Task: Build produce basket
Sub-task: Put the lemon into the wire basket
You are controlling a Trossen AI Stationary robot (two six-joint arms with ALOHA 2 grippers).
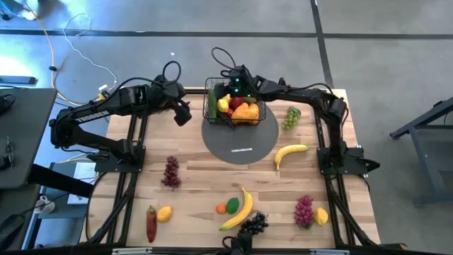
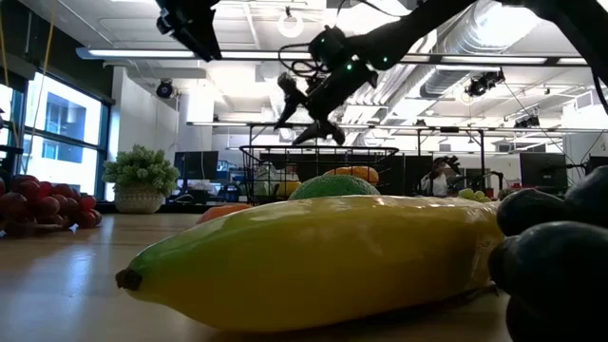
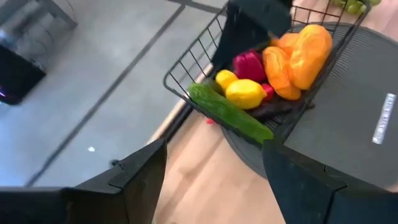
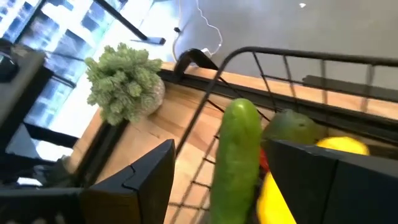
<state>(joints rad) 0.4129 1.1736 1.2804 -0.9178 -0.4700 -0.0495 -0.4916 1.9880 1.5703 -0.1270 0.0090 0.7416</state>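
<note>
The black wire basket stands on a grey round mat at the table's far middle. In it lie a cucumber, lemons, a red pepper and orange pieces. My right gripper hovers open over the basket's far left part; the cucumber shows below, between its fingers, untouched. My left gripper hangs open and empty in the air just left of the basket.
Loose produce lies on the table: green grapes, two bananas, purple grapes, black grapes, lemons, a red pepper. A leafy bunch in a pot stands at the far left.
</note>
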